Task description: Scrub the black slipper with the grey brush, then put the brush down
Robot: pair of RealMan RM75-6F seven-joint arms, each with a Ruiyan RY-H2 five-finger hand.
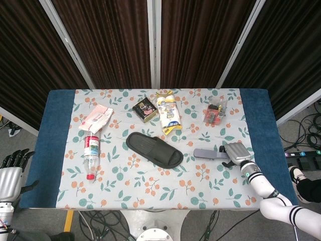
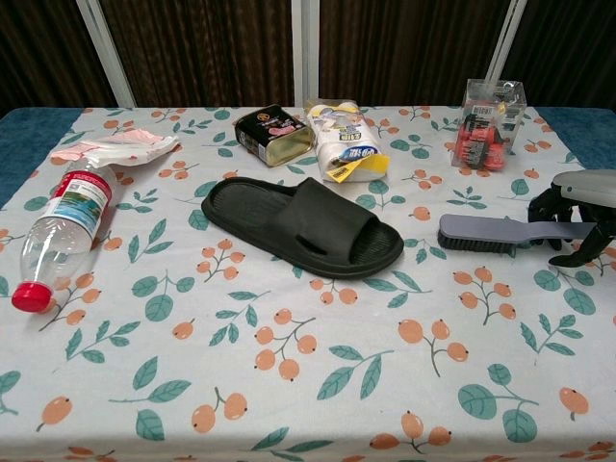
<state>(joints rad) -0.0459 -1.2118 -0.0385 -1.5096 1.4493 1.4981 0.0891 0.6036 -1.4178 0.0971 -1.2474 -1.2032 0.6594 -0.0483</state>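
Note:
The black slipper [image 1: 154, 149] [image 2: 303, 226] lies sole down at the middle of the floral tablecloth, toe toward the right. To its right the grey brush [image 1: 208, 153] [image 2: 481, 233] lies bristles down, handle pointing right. My right hand [image 1: 236, 152] [image 2: 577, 202] wraps the handle's end, fingers curled over the top and thumb underneath. The brush's head still rests on the cloth. My left hand [image 1: 11, 173] hangs off the table's left edge with its fingers apart, holding nothing.
A clear bottle with a red cap [image 1: 91, 155] [image 2: 63, 226] lies at the left, a pink packet [image 1: 96, 117] behind it. A black tin [image 1: 145, 109], a tissue pack [image 1: 168, 116] and a clear box [image 1: 215, 113] line the back.

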